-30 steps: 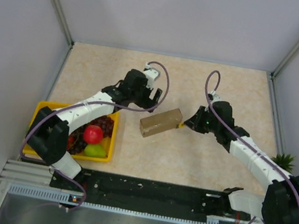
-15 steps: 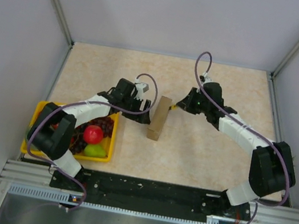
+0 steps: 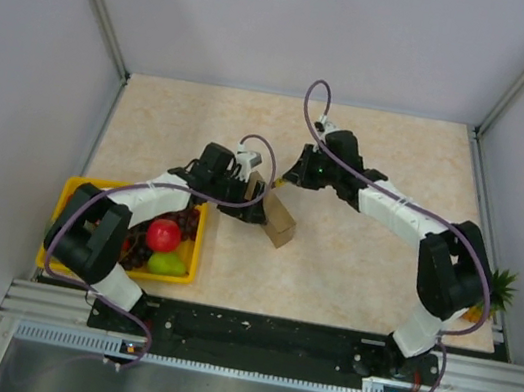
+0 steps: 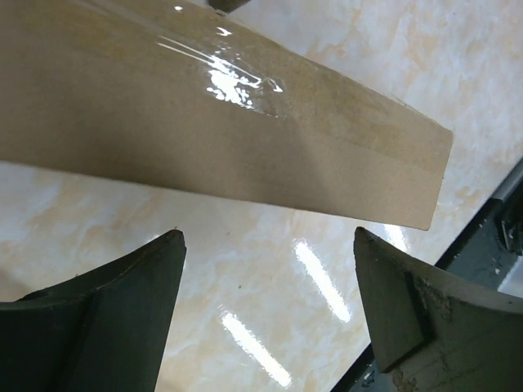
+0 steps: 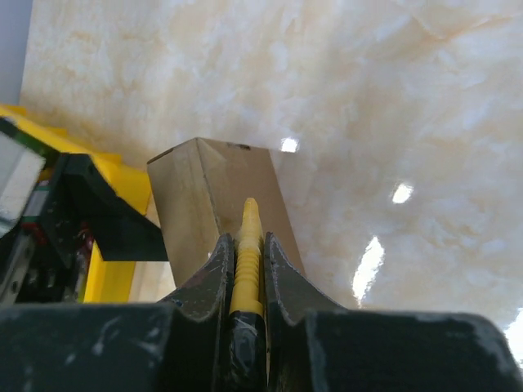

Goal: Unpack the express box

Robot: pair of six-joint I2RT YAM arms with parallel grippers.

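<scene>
Two hands at the express box, mid-worktop

The express box (image 3: 280, 228) lies flat near the middle of the worktop (image 3: 389, 168), its long side running from 11 to 5 o'clock. The left hand (image 3: 250, 204) sits low at the box's 9 o'clock, fingers (image 4: 106, 318) spread wide, the box's side just beyond their tips and not between them. The right hand (image 3: 289, 177) reaches in from 2 o'clock, pressed together on a thin yellow stick (image 5: 248, 220) whose tip points at the box's top. The yellow fruit tray (image 3: 75, 192) sits at 8 o'clock.

Express box (image 3: 279, 222) right of tray (image 3: 171, 280) (near).
</scene>
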